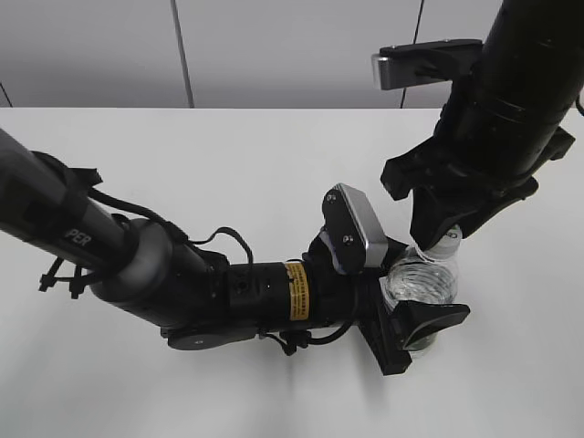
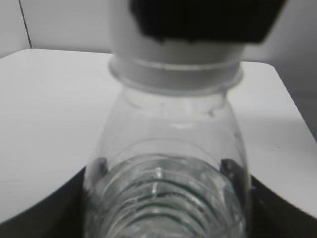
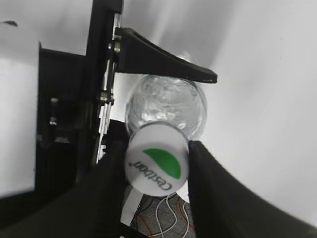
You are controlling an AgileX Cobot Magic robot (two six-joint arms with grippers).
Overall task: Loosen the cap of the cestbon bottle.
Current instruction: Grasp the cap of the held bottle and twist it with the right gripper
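Observation:
The clear ribbed cestbon bottle stands on the white table at the right centre. My left gripper is shut on its body; the ribbed shoulders fill the left wrist view between the two dark fingers. The white and green cap is still on the neck. My right gripper comes from above and is shut on the cap, one black finger on each side. In the exterior view the cap only peeks out under the right gripper. The label band is hidden.
The white table stretches to a grey wall at the back. The left arm lies low across the front left of the table. The right arm hangs down from the upper right.

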